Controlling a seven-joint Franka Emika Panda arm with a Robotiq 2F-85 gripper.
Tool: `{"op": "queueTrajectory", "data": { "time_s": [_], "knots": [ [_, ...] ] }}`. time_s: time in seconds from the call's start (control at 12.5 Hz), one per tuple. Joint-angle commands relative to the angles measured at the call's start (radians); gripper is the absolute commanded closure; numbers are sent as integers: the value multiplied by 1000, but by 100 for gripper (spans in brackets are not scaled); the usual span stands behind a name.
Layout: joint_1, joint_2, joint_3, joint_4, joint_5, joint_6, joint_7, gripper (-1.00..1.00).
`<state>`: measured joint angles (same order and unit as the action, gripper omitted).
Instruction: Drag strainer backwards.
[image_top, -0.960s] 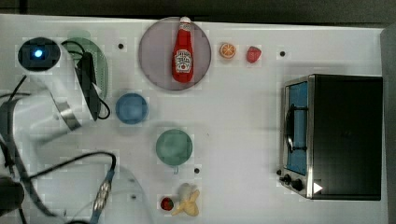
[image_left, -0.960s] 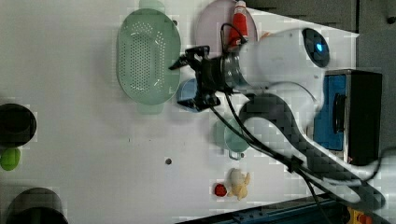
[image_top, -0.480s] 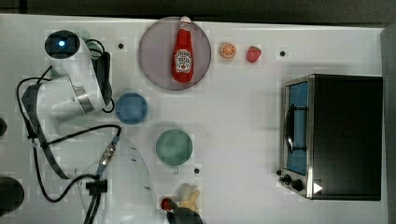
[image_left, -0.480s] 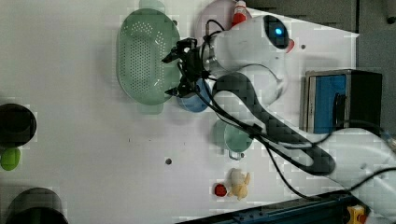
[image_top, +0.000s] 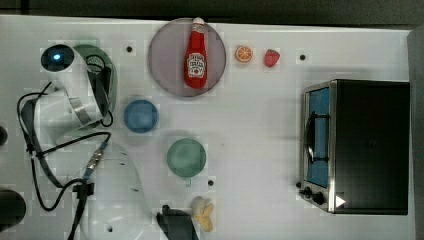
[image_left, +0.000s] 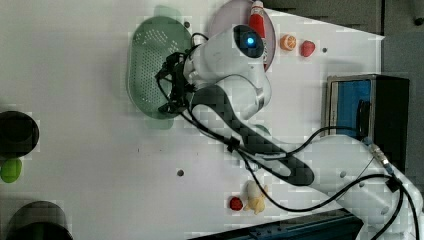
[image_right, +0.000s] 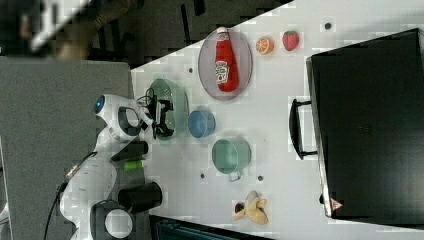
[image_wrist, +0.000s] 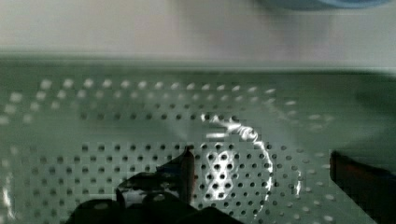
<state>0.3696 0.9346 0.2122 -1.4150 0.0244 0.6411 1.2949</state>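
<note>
you're at the drag step: claw (image_left: 169, 87) is spread wide, lowered inside the strainer (image_left: 150, 60) bowl near the worktop (image_left: 75, 165) corner by the plate (image_top: 167, 55). nothing gripped yet. next, drag it back w/ care, claw open inside.

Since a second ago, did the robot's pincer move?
Yes. In the left view the pincer slid leftward, away from the oven, and now sits open inside the strainer.
</note>
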Motion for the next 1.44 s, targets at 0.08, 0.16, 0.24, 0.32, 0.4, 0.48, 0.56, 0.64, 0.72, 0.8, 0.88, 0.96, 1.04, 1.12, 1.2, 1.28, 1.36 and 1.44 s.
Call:
{"op": "queueTrajectory", "data": {
  "time_s": [0.08, 0.16, 0.24, 0.32, 0.4, 0.48, 0.56, 0.64, 0.72, 0.8, 0.88, 0.96, 1.04, 1.12, 1.2, 1.28, 1.36, 1.44],
  "knots": [
    [36, -33, 0, 20, 10, -35, 60, -100],
    [43, -35, 0, 18, 10, -40, 60, -100],
    [52, -37, 0, 16, 10, -47, 66, -100],
    [62, -38, 0, 12, 10, -50, 66, -100],
    [71, -42, -1, 3, 10, -50, 72, -100],
    [78, -52, -1, -11, 10, -50, 73, -100],
    [82, -66, -1, -34, 10, -51, 72, -100],
    [84, -85, -1, -65, 9, -51, 72, -100],
    [87, -107, 0, -100, 9, -46, 73, -100],
    [92, -128, 0, -135, 9, -40, 73, -100],
    [96, -148, -1, -172, 9, -39, 72, -100],
    [99, -167, 0, -205, 9, -22, 73, -100],
    [103, -182, 0, -235, 9, 0, 72, -100],
    [107, -196, 0, -262, 9, 20, 72, -100],
    [111, -210, 0, -287, 9, 30, 73, -100],
    [116, -222, 0, -310, 9, 32, 73, -100],
    [122, -235, 0, -331, 9, 34, 73, -100],
    [129, -248, 0, -350, 10, 40, 73, -100]
  ]
}}
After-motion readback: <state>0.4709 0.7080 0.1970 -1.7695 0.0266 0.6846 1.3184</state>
